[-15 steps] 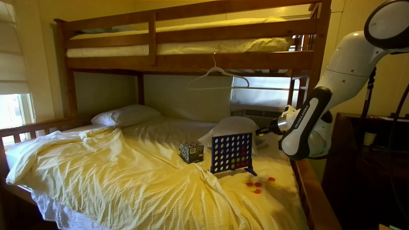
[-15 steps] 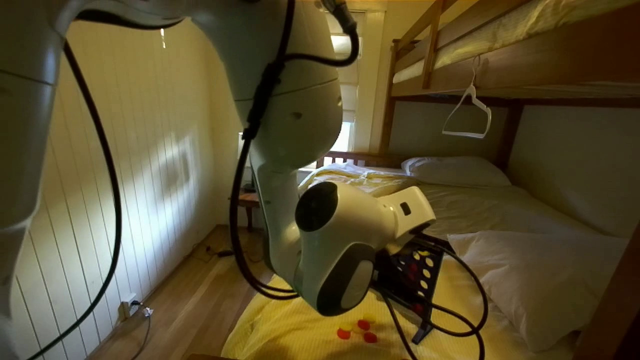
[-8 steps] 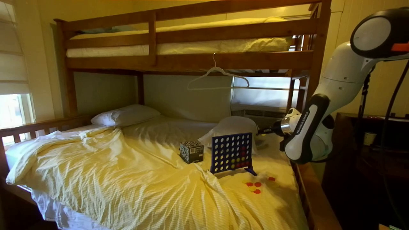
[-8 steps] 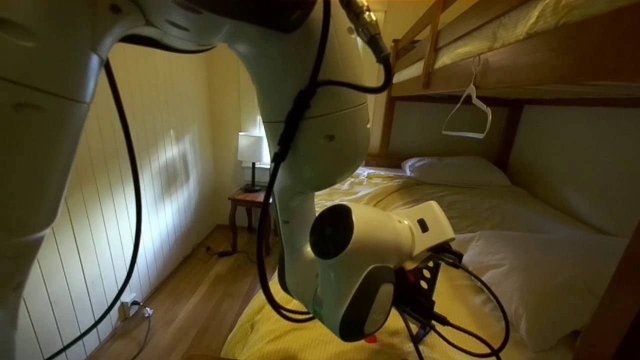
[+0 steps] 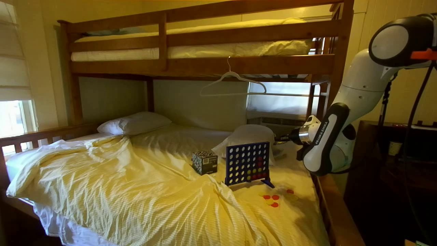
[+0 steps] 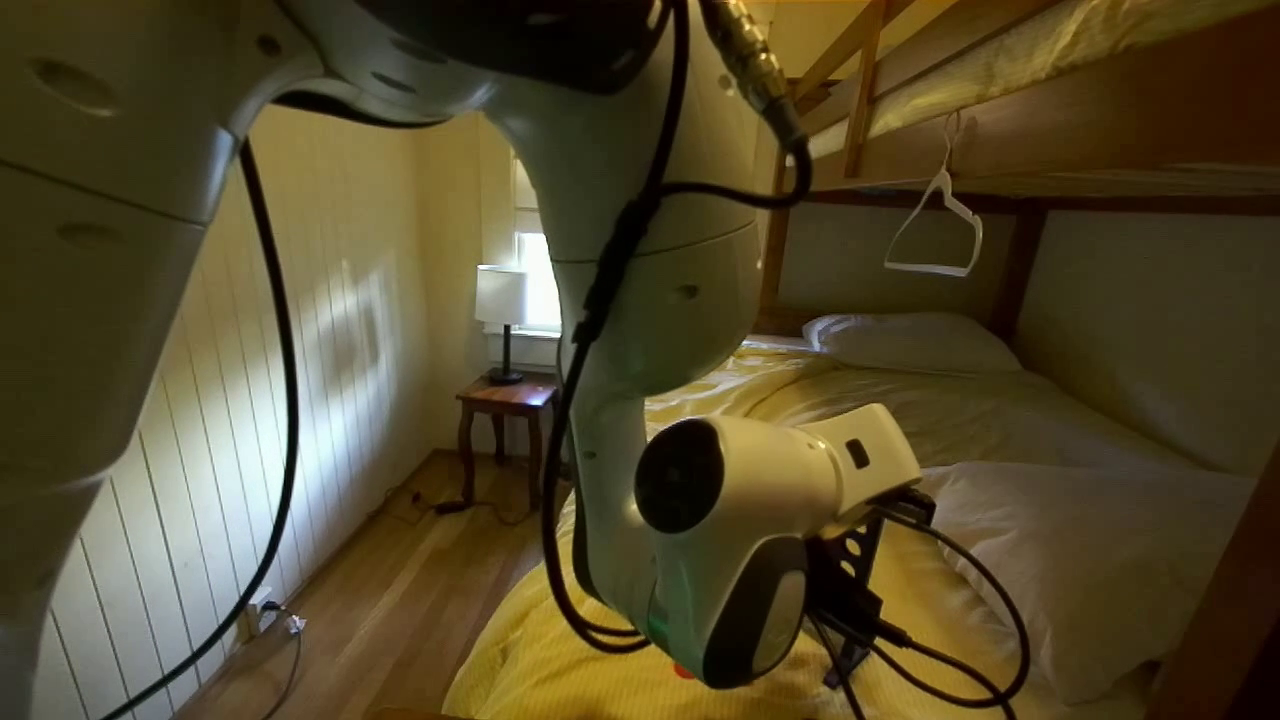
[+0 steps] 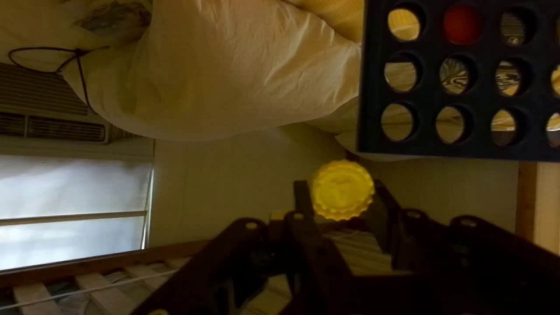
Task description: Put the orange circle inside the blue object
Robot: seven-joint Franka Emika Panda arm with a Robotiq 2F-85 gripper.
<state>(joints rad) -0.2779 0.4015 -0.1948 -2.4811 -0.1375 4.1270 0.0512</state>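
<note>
The gripper (image 7: pixel 341 192) holds a yellow disc (image 7: pixel 342 189) with a ridged rim, near the top corner of the blue game grid (image 7: pixel 480 100) yet apart from it in the wrist view. In an exterior view, free air lies over the grid's top edge, and a soft pillow (image 5: pixel 251 134) shows in the gap; how deep that gap runs I cannot tell. Flat red discs (image 5: pixel 275 197) lie on the crinkled blanket (image 5: pixel 136 191) near the grid's foot, short of the wooden bed rail (image 5: pixel 338 205). In an exterior view the arm (image 6: pixel 680 335) covers most of the plastic grid, and only there a lamp (image 6: pixel 500 293) shows.
</note>
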